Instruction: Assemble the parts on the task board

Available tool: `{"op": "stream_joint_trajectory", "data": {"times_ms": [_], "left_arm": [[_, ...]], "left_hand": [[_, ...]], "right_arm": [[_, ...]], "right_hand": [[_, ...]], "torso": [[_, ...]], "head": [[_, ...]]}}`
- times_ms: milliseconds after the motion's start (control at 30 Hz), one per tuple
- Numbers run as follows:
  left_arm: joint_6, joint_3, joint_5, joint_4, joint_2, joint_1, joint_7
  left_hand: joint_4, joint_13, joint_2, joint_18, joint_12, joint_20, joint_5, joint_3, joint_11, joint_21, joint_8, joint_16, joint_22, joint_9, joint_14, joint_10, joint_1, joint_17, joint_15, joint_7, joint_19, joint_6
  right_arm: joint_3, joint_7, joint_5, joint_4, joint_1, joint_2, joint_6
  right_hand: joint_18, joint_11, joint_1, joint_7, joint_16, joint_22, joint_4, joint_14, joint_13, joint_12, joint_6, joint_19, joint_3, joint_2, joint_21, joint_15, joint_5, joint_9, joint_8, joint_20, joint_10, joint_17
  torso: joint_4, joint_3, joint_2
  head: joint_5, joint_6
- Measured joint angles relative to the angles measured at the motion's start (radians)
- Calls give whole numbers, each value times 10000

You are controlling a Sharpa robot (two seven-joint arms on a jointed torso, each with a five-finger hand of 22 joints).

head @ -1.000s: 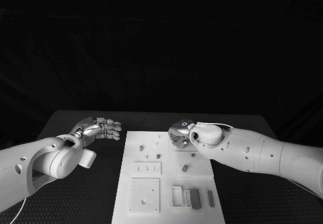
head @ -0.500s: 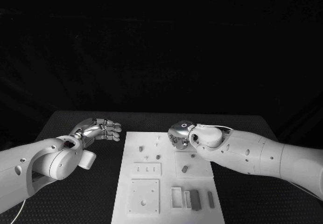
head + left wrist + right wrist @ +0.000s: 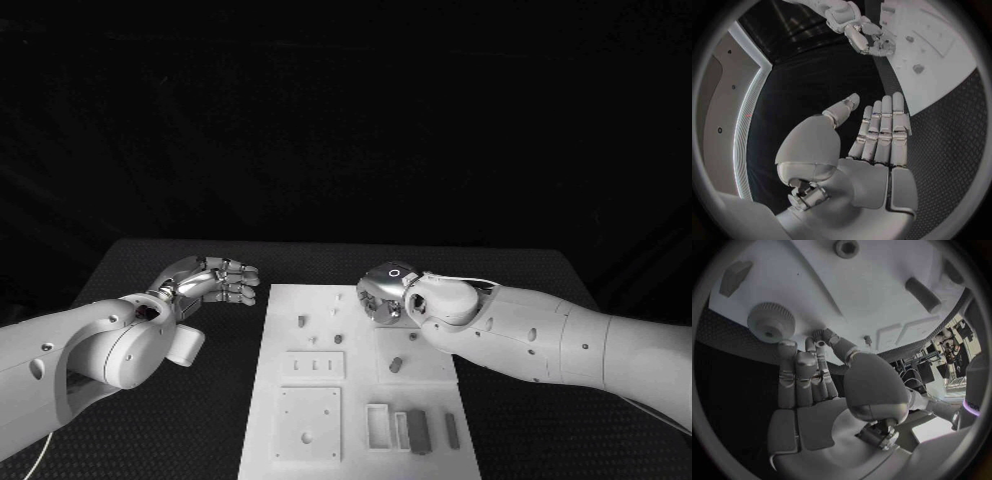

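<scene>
Our right hand's fingers are curled with the thumb tip brought up to their tips, and they hold a small ridged part; their tips hang just beside a round knurled part that stands near the far edge of the task board. That right hand hovers over the board's far right corner. The knurled part looks small, stiff and light, and its ridged rim should give good purchase, so we would take it across that rim between thumb and fingers, judging it unlikely to slip or deform. Our left hand is off the board, above the black surface just to its left; its fingers are stretched flat side by side, the thumb splayed, with nothing in them. Farther out on the board lie more small parts: a short peg lying on its side, a wedge-shaped piece, and a ringed socket. Nearer us a dark rectangular block sits beside pale recessed frames. All seem rigid and light; the peg may roll if nudged, so we would pinch it across its middle. The flat block we would take by its long sides.
</scene>
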Motion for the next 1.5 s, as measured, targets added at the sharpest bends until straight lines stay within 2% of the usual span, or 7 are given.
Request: {"op": "stream_joint_trajectory", "data": {"times_ms": [467, 967, 1167, 1500], "left_arm": [[0, 1, 0, 19, -7, 4, -1], [0, -1, 0, 41, 51, 31, -3], [0, -1, 0, 39, 85, 92, -5], [-1, 2, 0, 37, 100, 148, -5]], "left_hand": [[0, 0, 0, -32, -41, 35, 0, 0, 0, -38, 0, 0, 0, 0, 0, 0, 0, 9, 0, 0, 34, 0], [0, 1, 0, -44, -42, 34, 0, 0, 0, -38, 0, -38, 0, 0, 0, 0, 0, 22, 0, 0, 34, 0], [0, 1, 0, -52, -41, 34, 0, 0, 0, -38, 0, -38, 0, 0, 0, 0, 0, 21, 0, 0, 34, 0], [0, 1, 0, -70, -79, 34, 0, 0, 0, -38, -39, -38, 0, 0, 0, 0, 0, 31, 0, 0, 34, 0]], "right_arm": [[53, -295, -56, 239, 86, 164, -576], [89, -549, -86, -382, 153, 912, -1067], [88, -593, -85, -411, 163, 987, -1192], [88, -619, -85, -511, 170, 1192, -1273]], "right_hand": [[0, 0, 0, -17, 36, -2, -16, -2, 30, -1, 17, -2, -16, -1, 42, -4, -2, 0, 48, 2, 0, -18], [-1, 0, -1, -53, 36, -2, -28, -3, 59, -2, 51, -36, -28, -2, 78, -34, -10, 1, 49, -25, 0, -19], [-1, -21, -2, -61, 61, -2, -41, -2, 44, -4, 59, -37, -42, -3, 78, -38, -12, 1, 48, -24, 21, -28], [-1, -31, -4, -62, 70, -3, -44, -1, 56, -17, 58, -39, -44, -5, 78, -39, 2, 4, 44, -21, 31, -27]], "torso": [[-7, 4, 26], [1, -12, 41], [16, -17, 47], [11, -18, 78]], "head": [[44, -3], [15, -4], [-3, -35], [60, -19]]}}
